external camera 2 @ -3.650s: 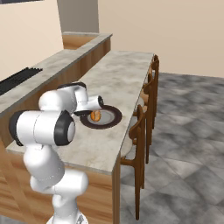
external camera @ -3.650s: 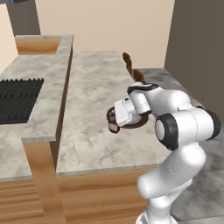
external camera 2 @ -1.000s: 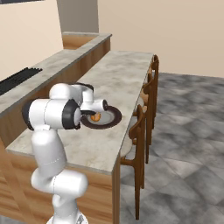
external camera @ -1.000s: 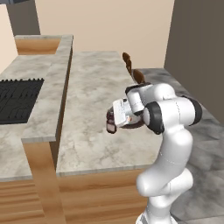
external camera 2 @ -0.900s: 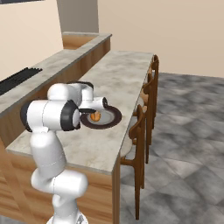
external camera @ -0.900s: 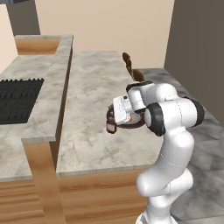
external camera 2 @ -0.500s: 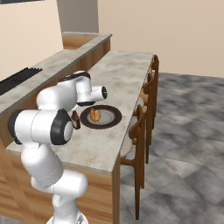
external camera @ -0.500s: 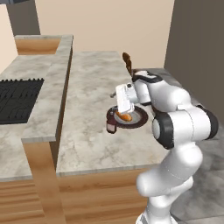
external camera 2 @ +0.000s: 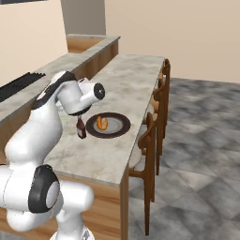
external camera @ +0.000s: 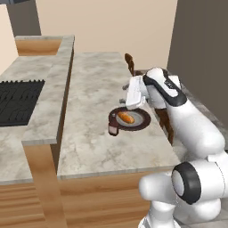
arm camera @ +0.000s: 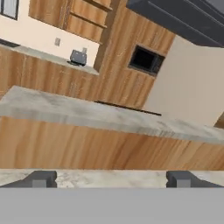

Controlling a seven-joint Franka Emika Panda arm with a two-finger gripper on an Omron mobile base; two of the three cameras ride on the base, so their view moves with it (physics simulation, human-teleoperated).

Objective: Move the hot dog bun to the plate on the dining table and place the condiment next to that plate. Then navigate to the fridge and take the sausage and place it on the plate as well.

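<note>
The tool [arm camera: 112, 178] has lifted clear with tips wide apart, holding nothing. The hot dog bun [external camera: 126, 118] lies on the plate [external camera: 143, 121], the condiment [external camera: 113, 130] just beside it on the desk [external camera: 89, 147]. The fridge trip for the sausage likely comes next.

The hot dog bun [external camera: 126, 118] is golden-orange on a dark brown-black plate [external camera: 144, 121] with a grey-brown centre. The condiment [external camera: 113, 130] is dark reddish-brown, the worktop [external camera: 95, 84] grey-beige veined marble, the cooktop [external camera: 18, 100] black.

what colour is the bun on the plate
Golden-orange; the hot dog bun shows best in the left base view.
</note>
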